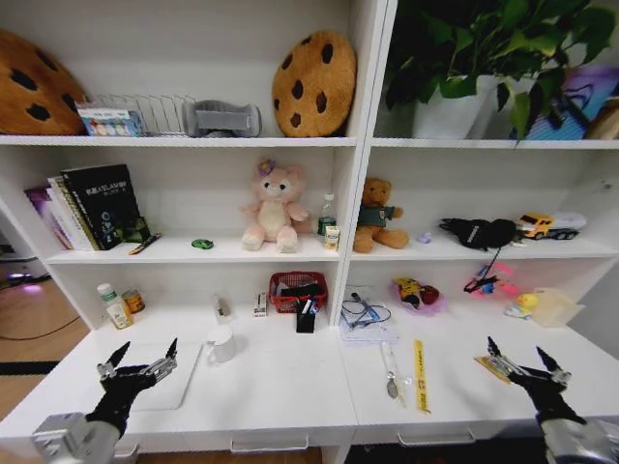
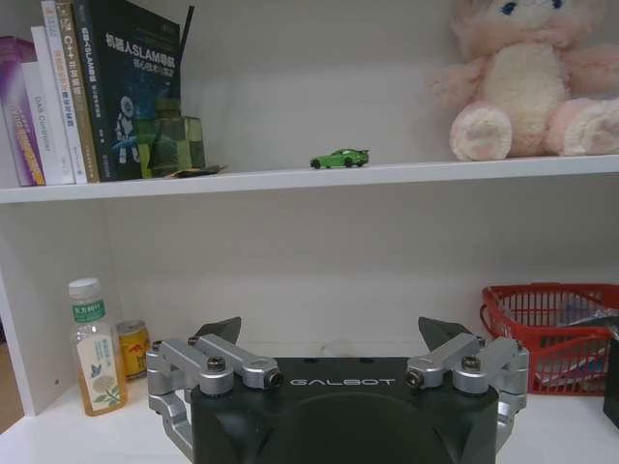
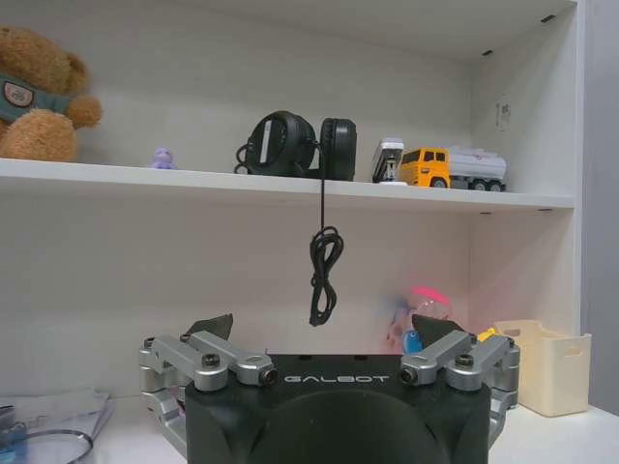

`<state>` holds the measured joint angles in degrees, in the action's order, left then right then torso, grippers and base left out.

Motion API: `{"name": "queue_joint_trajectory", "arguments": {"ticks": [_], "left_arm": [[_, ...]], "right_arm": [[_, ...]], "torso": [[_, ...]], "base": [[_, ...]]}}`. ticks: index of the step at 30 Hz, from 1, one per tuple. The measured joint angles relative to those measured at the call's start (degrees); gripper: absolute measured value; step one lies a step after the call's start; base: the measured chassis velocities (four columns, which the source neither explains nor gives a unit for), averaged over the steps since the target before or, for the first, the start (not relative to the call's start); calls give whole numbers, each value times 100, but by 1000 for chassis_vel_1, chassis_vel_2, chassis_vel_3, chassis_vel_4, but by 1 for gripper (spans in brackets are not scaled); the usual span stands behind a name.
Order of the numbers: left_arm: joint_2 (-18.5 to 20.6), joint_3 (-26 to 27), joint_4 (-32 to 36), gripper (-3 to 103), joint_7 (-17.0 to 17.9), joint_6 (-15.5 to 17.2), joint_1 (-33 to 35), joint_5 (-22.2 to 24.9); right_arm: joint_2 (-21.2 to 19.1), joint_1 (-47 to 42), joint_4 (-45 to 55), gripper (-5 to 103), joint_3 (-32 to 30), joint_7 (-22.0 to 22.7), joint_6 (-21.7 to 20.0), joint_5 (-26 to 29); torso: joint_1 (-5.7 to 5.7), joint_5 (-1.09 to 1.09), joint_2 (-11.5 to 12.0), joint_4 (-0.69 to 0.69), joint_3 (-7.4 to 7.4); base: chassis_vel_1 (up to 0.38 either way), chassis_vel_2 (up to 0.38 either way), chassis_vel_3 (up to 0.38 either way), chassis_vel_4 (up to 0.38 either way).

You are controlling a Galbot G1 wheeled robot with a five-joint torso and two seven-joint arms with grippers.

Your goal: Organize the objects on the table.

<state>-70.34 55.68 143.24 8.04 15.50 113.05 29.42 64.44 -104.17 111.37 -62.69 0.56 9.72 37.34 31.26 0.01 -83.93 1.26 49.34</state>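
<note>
The long white table (image 1: 280,387) runs under a shelf unit. A thin white board (image 1: 160,379) lies flat at its front left, and my left gripper (image 1: 148,350) (image 2: 329,333) hovers open over it, holding nothing. My right gripper (image 1: 517,351) (image 3: 324,329) hovers open and empty over the front right of the table. The tiny green toy car (image 1: 202,244) (image 2: 339,159) sits on the middle shelf. A dark pen (image 1: 145,244) lies next to the books there. A small clear bottle (image 1: 328,215) stands farther along that shelf.
On the table stand a white mug (image 1: 221,343), a red basket (image 1: 297,290), a tea bottle (image 1: 116,305) (image 2: 95,348) and a can (image 2: 132,348). A spoon (image 1: 390,372), a yellow ruler (image 1: 420,375) and a beige box (image 3: 551,365) are also there. Headphones (image 3: 295,145) trail a cable off the shelf.
</note>
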Motion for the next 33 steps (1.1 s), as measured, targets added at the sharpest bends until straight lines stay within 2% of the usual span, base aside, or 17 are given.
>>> {"name": "queue_joint_trajectory", "arguments": {"ticks": [8,10,12,13,15,16,18,19,20,21,22,24,25,27,33], "left_arm": [[0,0,0,100,-1,0,0,0],[0,0,0,100,-1,0,0,0],[0,0,0,100,-1,0,0,0],[0,0,1,100,-2,0,0,0],[0,-1,0,100,-3,0,0,0],[0,-1,0,100,-4,0,0,0],[-1,-2,0,100,-5,0,0,0],[-1,-2,0,100,-5,0,0,0],[0,-1,1,100,-5,0,0,0],[-1,-1,0,100,-4,0,0,0],[-1,-1,0,100,-4,0,0,0],[0,0,0,100,-2,0,0,0],[0,0,0,100,-2,0,0,0],[0,0,0,100,-1,0,0,0],[0,1,0,100,-1,0,0,0]], "right_arm": [[35,102,-39,100,163,6,40,-76],[27,196,-73,100,283,45,192,-109],[-5,243,-80,100,342,79,266,-152],[-58,286,-71,100,400,115,295,-189],[-177,335,79,100,490,199,220,-216],[-273,357,223,100,515,256,68,-224],[-451,359,444,100,523,468,-504,-337],[-451,359,444,100,523,468,-504,-337],[-581,368,481,100,518,547,-901,-401],[-687,370,481,100,520,555,-1120,-414],[-687,370,481,100,520,555,-1120,-414],[-856,286,491,100,527,385,-1460,-314],[-856,286,491,100,527,385,-1460,-314],[-960,206,516,100,594,246,-1746,-67],[-1050,357,151,100,885,176,-2016,300]], "torso": [[1,-1,0,2,0],[1,-2,-1,4,0],[0,-4,-1,4,0],[0,5,0,-1,0],[1,2,0,2,1],[1,-3,0,1,0],[0,0,0,0,0],[0,0,0,0,0],[1,0,0,0,1],[0,-1,0,-2,0],[0,-1,0,-2,0],[0,-4,-1,0,0],[0,-4,-1,0,0],[0,-5,-1,4,-1],[0,0,-1,1,0]], "base": [[-220,-221,222,226],[-287,-275,264,290],[-303,-254,254,301],[-269,-254,254,269],[-214,-250,243,209],[-214,-207,223,209],[-83,-156,148,97],[-38,-105,148,97],[-38,-27,72,49],[0,0,0,0],[0,0,0,0],[61,43,-35,-43],[61,56,-69,-43],[55,65,-82,-62],[13,9,-22,-22]]}}
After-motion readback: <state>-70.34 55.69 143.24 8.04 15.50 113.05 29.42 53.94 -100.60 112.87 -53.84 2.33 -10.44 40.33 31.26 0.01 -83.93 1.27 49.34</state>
